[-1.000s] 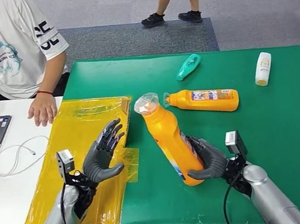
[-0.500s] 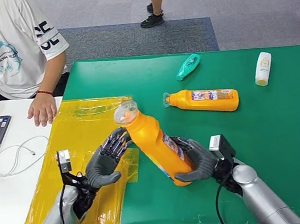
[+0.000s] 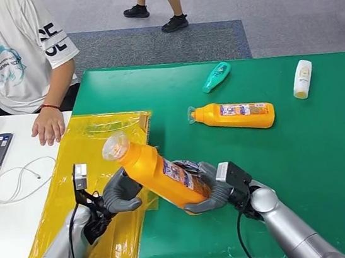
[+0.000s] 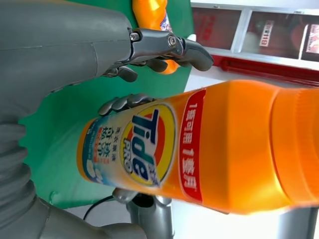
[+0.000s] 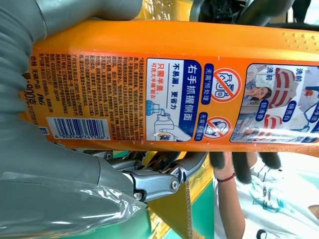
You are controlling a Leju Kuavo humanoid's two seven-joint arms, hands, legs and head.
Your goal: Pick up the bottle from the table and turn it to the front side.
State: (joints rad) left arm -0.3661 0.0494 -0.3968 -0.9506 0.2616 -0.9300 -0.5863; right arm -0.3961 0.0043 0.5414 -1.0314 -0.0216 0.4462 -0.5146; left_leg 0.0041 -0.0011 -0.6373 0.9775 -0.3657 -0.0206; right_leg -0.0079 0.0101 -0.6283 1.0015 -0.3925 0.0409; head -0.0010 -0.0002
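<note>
Bright even light, soft shadows

"Tide PRO" is printed in blue letters on a round orange and yellow emblem on the front label of the orange bottle (image 4: 211, 149). A red band beside the emblem carries white Chinese characters. On the back label (image 5: 169, 99), a barcode numbered 6903148361108, "900" with Chinese text, and red prohibition signs are seen. Black letters, partly hidden, are printed on a person's white sleeve (image 3: 56, 39).
</note>
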